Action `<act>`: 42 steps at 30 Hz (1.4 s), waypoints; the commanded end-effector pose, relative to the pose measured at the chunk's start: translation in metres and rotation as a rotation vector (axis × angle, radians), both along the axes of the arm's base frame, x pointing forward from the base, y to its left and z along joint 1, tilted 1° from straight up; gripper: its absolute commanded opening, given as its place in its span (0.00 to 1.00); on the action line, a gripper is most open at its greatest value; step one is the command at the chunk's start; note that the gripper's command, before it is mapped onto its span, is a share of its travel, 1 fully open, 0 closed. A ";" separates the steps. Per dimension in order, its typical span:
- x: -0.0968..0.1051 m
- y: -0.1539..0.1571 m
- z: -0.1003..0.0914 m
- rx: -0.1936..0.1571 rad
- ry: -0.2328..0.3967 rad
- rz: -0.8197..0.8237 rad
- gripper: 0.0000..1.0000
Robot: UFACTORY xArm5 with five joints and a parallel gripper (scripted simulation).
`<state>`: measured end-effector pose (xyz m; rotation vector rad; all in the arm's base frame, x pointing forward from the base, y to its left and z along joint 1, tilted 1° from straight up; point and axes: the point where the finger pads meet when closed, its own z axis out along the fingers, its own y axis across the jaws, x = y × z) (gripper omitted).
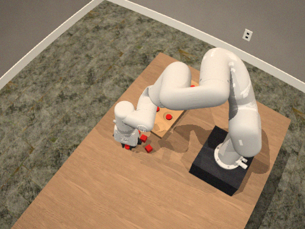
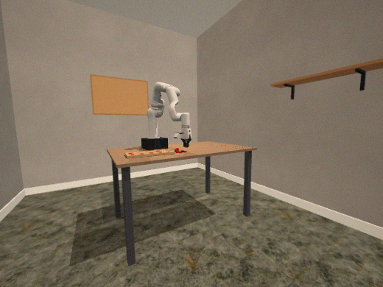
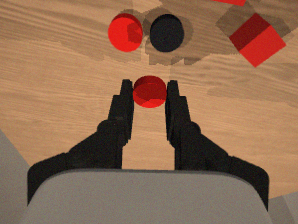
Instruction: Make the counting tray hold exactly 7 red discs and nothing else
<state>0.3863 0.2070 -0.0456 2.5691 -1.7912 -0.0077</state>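
The black two-fingered gripper [image 3: 149, 100] is down at the wooden counter [image 1: 102, 188], its fingers clenched on either side of a small flat red disc [image 3: 149, 91], so a pick is in hand and not yet a placement. The pale wooden counting tray [image 1: 164, 129] lies flat in the middle of the top frame, mostly under the white arm [image 1: 187, 88]; I can make out only 3 red discs in it there, one [image 1: 168, 117] in plain sight, so by my reckoning several pockets remain to fill, though the true count is hidden. The wrist view gives what the others cannot: the disc sitting squarely between the fingers, a second loose red disc [image 3: 125, 32] in the upper left of the frame, a black disc [image 3: 166, 32] right beside it, and a red cube [image 3: 257, 40] in the upper right. The top view shows the tray just beside this cluster. From the exterior view everything on the counter is too small to tell apart.
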 end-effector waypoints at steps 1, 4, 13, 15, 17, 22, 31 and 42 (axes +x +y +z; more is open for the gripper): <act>0.001 0.001 0.043 0.001 -0.002 0.000 0.00; 0.000 0.001 0.061 0.001 -0.002 0.000 0.00; 0.016 -0.044 0.067 0.003 -0.003 0.000 0.00; 0.020 -0.062 0.069 0.003 -0.004 0.000 0.00; 0.024 -0.081 0.071 0.004 -0.005 0.000 0.00; 0.029 -0.118 0.074 0.004 -0.006 0.000 0.00; 0.031 -0.175 0.079 0.005 -0.008 0.000 0.00; 0.032 -0.177 0.007 0.005 -0.008 0.000 0.00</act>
